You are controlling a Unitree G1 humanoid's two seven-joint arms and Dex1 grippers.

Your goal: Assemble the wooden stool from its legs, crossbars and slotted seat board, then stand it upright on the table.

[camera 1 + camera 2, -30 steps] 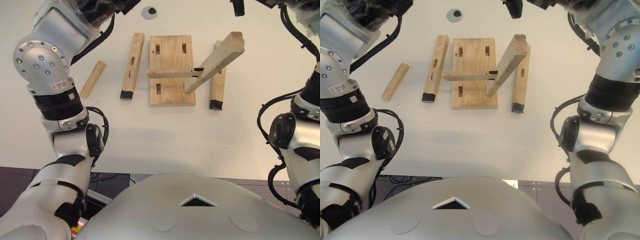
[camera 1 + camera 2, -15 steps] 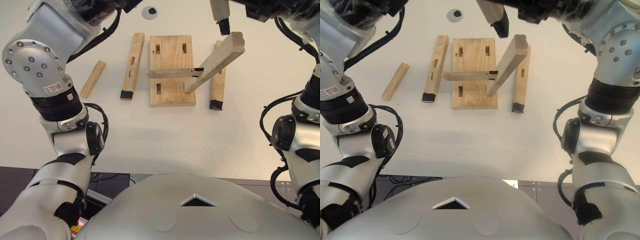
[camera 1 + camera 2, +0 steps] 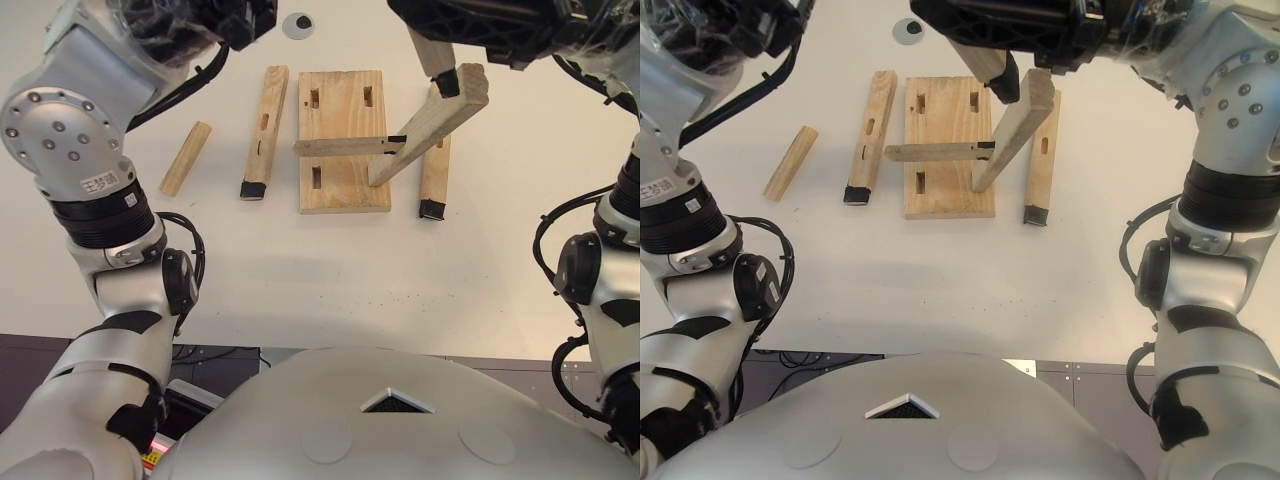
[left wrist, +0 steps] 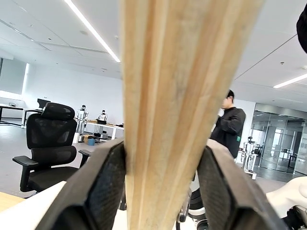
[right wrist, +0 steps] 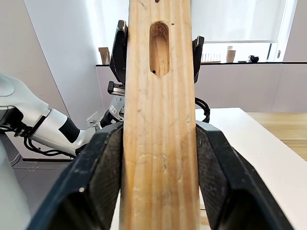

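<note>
White table (image 3: 300,280) carries slotted seat board (image 3: 340,195), one leg (image 3: 430,125) standing tilted on it. Over the board, right fingers (image 5: 103,182) clamp a mortised leg (image 5: 160,143), presumably for the next slot; left fingers (image 4: 103,191) close on the same leg.

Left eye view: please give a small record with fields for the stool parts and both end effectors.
seat board: flat, slots up
leaning leg: lower end on seat board, crossbar joined
left loose leg, right loose leg: lying either side of board
short piece: far left
right end effector: shut on slotted leg
left end effector: closing on same slotted leg
</note>
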